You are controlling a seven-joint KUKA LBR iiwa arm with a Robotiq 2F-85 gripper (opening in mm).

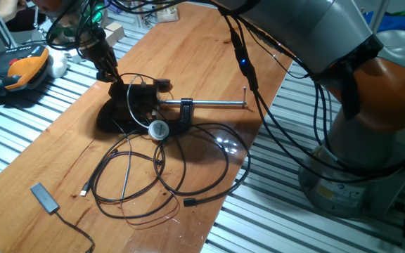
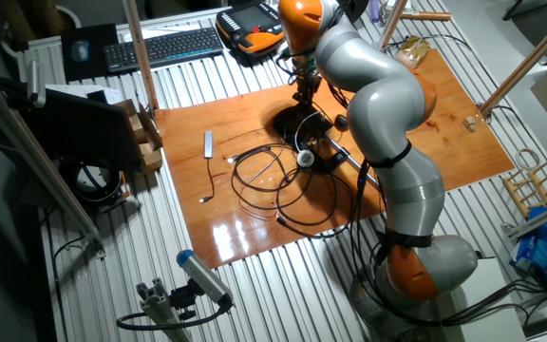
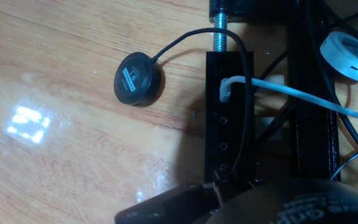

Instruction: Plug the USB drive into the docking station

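While the gripper (image 1: pixel 109 72) hangs low over the wooden counter (image 1: pixel 188 63), a round black puck (image 3: pixel 139 78) on a thin lead lies up and left of it in the hand view. Straight ahead sits the docking station (image 3: pixel 229 112), a white plug (image 3: pixel 227 88) in its face. Right of that rests a white disc (image 3: pixel 348 52). The gripper is pinching something; whether it is the USB drive, I cannot tell.

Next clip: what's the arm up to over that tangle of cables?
The KUKA arm has its gripper lowered to the docking station, a black box held by a G-clamp on the wooden table. A white cable is already plugged into the box. The USB drive isn't clearly visible, so whether it's seated can't be told.
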